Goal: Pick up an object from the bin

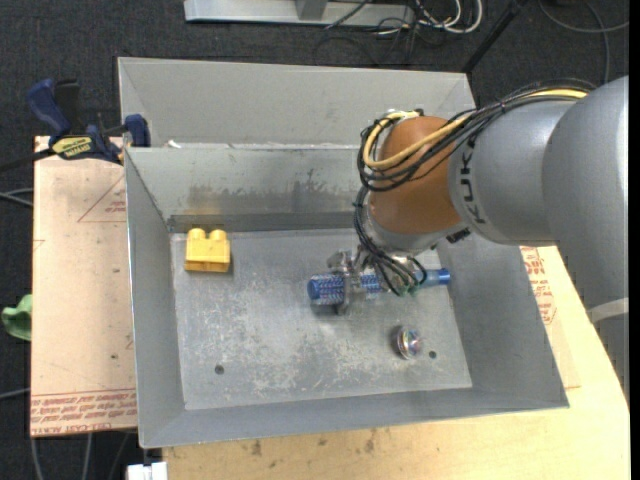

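Blue bristly roller mid-floor of scratched grey bin, beneath end effector, grip unreadable.

The grey arm reaches across the right rim of the bin, orange wrist cover tilted downward, end effector low over the bin's middle.

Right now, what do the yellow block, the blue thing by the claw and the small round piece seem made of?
Yellow block: likely moulded plastic, smooth, even colour, two studs on top.
Blue bristly piece: probably plastic, with a fuzzy, bristle-like texture; hard to be sure.
Small round piece: looks metallic, greyish with bright glints.
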Available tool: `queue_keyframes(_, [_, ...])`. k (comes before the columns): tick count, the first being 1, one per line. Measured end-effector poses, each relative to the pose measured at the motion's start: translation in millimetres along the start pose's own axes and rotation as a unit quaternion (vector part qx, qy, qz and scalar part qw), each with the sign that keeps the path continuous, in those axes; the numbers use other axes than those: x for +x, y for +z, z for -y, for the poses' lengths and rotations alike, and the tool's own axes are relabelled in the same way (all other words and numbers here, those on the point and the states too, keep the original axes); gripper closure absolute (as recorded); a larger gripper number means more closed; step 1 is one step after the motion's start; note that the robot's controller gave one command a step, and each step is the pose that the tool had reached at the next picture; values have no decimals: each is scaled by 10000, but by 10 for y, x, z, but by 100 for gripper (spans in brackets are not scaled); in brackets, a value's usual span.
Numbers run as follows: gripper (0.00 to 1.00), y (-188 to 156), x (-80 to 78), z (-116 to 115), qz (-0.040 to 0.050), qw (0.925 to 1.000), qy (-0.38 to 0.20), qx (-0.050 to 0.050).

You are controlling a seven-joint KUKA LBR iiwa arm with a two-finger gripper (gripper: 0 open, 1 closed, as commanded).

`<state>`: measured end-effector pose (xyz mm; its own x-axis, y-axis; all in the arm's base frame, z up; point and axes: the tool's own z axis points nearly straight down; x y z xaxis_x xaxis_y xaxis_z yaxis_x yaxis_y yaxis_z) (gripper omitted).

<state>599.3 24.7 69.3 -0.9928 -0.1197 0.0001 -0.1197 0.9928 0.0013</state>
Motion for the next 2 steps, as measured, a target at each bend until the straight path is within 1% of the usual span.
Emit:
queue_keyframes(1, [100,-1279,224,-40,45,9997,-224,7])
queue_keyframes(2, [100,-2060,74,-7,59,9995,-297,11])
